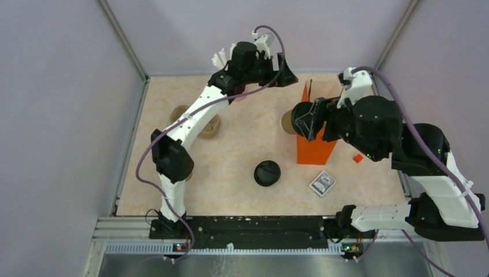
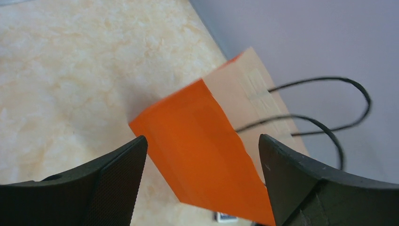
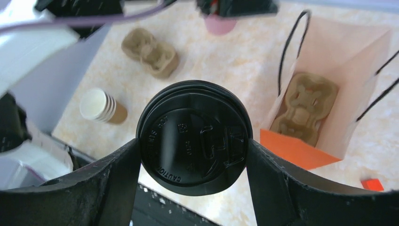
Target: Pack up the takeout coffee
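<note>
The takeout coffee (image 3: 193, 136) shows its black sip lid between my right gripper's (image 3: 194, 155) fingers, which are shut on the cup below the lid. In the top view the brown cup (image 1: 286, 122) hangs in the right gripper (image 1: 303, 119), just left of the upright orange bag (image 1: 314, 141). The bag (image 3: 329, 80) stands open with a pulp cup carrier (image 3: 305, 106) inside. My left gripper (image 1: 285, 74) hovers open above the back of the table. Its wrist view looks down on the orange bag (image 2: 188, 122) and its black handles, and nothing is between its fingers.
A loose black lid (image 1: 267, 172) lies mid-table. A second pulp carrier (image 1: 209, 126) and a stack of lidless paper cups (image 3: 101, 107) sit at the left, under the left arm. A card pack (image 1: 322, 183) and a small red piece (image 1: 358, 157) lie near the bag.
</note>
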